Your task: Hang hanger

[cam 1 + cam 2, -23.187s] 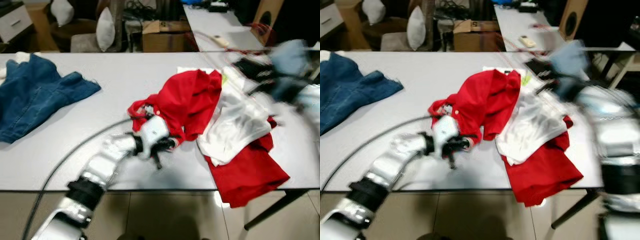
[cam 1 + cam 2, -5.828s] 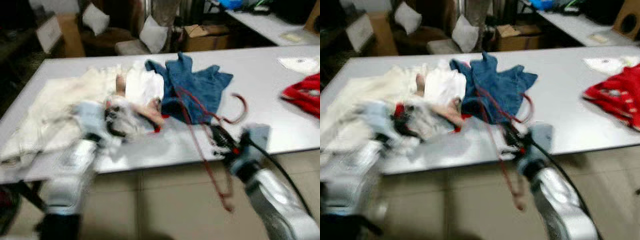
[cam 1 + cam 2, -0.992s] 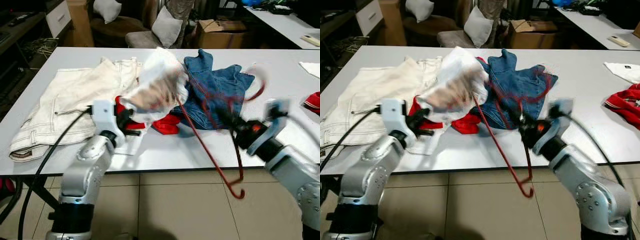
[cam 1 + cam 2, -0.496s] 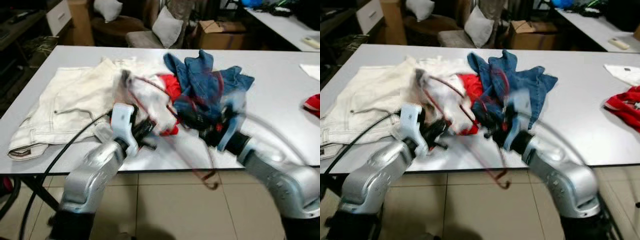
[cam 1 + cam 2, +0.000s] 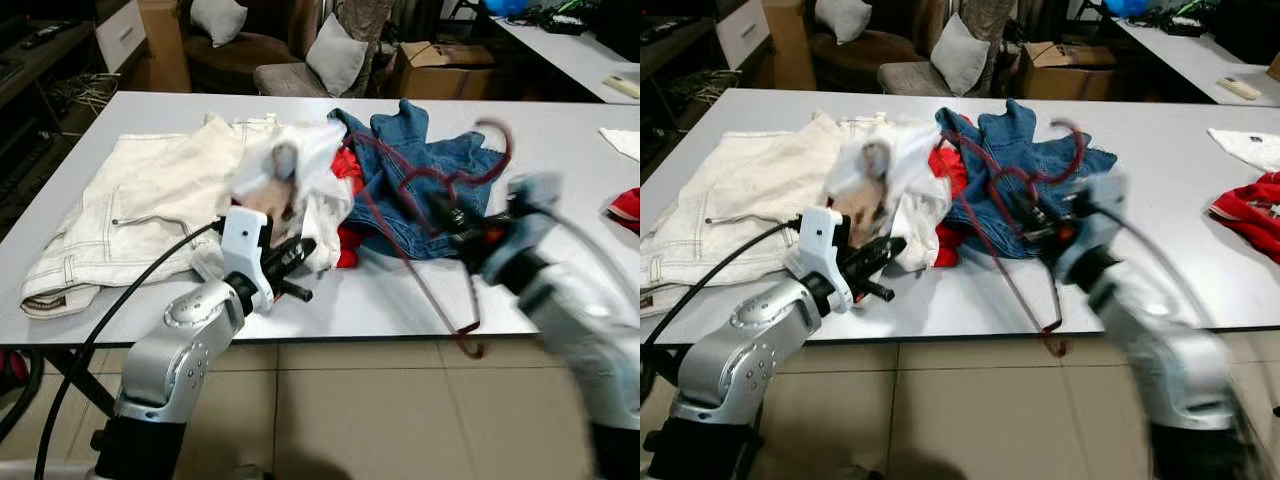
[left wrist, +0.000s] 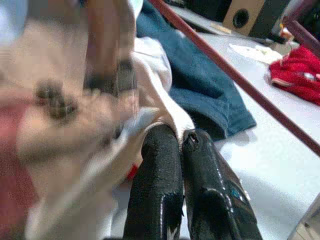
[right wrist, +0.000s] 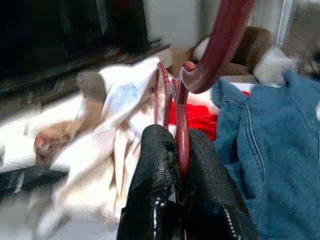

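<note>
A dark red wire hanger (image 5: 415, 262) is held over the table's front edge, its hook up near the jeans and its lower corner below the tabletop. My right gripper (image 5: 455, 222) is shut on it; the right wrist view has the fingers (image 7: 155, 165) clamped on the hanger (image 7: 220, 45) neck. A white printed garment (image 5: 290, 180) lies bunched at the table's middle. My left gripper (image 5: 300, 255) is shut on its lower edge, and its fingers (image 6: 160, 150) pinch the white cloth (image 6: 155, 60). The hanger's upper arm reaches toward that garment.
Blue jeans (image 5: 440, 160) and a red cloth (image 5: 346, 205) lie behind the hanger. Cream trousers (image 5: 140, 200) cover the left part of the grey table (image 5: 560, 140). A red garment (image 5: 628, 205) sits at the right edge. Chairs with cushions (image 5: 335, 55) stand behind.
My right arm has swung back to the right with the hanger, away from the left gripper. The white garment has billowed up higher in the left gripper's hold.
</note>
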Robot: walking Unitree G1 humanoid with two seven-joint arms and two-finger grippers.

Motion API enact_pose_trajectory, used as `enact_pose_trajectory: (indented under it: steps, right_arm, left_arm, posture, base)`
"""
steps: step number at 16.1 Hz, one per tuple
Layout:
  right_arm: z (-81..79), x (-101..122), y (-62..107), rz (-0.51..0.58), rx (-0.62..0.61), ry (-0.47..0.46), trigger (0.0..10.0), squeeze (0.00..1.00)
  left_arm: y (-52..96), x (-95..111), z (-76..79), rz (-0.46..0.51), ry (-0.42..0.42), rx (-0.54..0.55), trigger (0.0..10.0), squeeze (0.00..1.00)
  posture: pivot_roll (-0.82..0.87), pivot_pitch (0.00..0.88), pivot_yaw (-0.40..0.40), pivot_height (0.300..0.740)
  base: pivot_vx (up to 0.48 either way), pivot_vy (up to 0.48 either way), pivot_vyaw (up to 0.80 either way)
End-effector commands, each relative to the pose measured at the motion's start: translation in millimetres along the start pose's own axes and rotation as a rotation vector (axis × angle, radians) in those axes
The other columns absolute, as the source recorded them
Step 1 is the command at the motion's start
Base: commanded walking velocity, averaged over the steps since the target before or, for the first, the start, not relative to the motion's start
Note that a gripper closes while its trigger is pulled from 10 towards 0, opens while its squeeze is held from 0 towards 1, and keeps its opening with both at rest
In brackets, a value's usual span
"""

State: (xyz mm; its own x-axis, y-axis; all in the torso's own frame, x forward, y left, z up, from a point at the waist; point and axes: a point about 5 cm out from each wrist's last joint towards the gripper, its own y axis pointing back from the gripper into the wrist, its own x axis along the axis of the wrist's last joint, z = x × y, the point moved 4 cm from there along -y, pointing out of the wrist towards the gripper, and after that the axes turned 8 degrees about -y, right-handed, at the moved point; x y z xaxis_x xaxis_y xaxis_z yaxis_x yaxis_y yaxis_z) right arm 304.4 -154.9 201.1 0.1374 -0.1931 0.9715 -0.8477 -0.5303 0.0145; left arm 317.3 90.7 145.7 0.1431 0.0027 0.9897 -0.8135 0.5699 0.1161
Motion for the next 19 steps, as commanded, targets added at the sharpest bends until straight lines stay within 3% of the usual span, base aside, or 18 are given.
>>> enact_pose_trajectory:
  steps: [1,4,6,7,9,10,12,15,19]
  right_arm:
    - [3.8,-16,11.0,-0.145,0.007,0.091,10.0,0.00]
    - [15.6,-19,31.0,-0.226,-0.004,0.141,10.0,0.00]
    - [22.6,-12,36.1,-0.181,-0.042,0.095,10.0,0.00]
    - [23.6,-7,36.8,-0.134,-0.050,0.034,10.0,0.00]
    - [10.6,-5,37.9,-0.086,0.037,-0.036,10.0,0.00]
    - [5.1,-3,39.2,-0.058,0.081,-0.080,10.0,0.00]
    - [1.8,-6,43.4,-0.075,0.125,-0.124,10.0,0.00]
    - [6.4,-24,52.9,-0.206,0.113,-0.136,10.0,0.00]
    - [-2.3,-30,50.0,-0.204,0.176,-0.186,10.0,0.00]
  left_arm:
    - [-1.7,20,-11.9,0.084,-0.010,0.063,0.0,0.00]
    - [-0.4,40,-36.6,0.181,-0.021,0.193,0.0,0.00]
    - [4.3,59,-41.6,0.277,-0.013,0.202,0.0,0.00]
    - [4.7,61,-38.5,0.272,-0.051,0.165,0.0,0.00]
    - [5.0,48,-27.8,0.181,-0.162,0.046,0.0,0.00]
    - [5.6,43,-27.9,0.150,-0.178,0.031,0.0,0.00]
    - [7.8,37,-31.1,0.115,-0.181,0.043,0.0,0.00]
    - [12.9,37,-40.6,0.126,-0.157,0.117,0.0,0.00]
    - [20.8,35,-28.6,0.147,-0.141,0.018,0.0,0.00]
  posture:
    - [-0.14,0.000,0.018,0.740]
    - [-0.15,0.000,0.026,0.740]
    - [-0.15,0.000,0.027,0.740]
    - [-0.15,0.000,0.025,0.740]
    - [-0.15,0.000,0.025,0.740]
    - [-0.15,0.000,0.024,0.740]
    - [-0.15,0.000,0.017,0.740]
    - [-0.13,0.000,0.004,0.740]
    - [-0.13,0.000,-0.002,0.740]
  base:
    - [0.000,0.000,0.00]
    - [0.000,0.000,0.00]
    - [0.000,0.000,0.00]
    - [0.000,0.000,0.00]
    - [0.000,0.000,0.00]
    - [0.000,0.000,0.00]
    - [0.000,0.000,0.00]
    - [0.000,0.000,0.00]
    - [0.000,0.000,0.00]
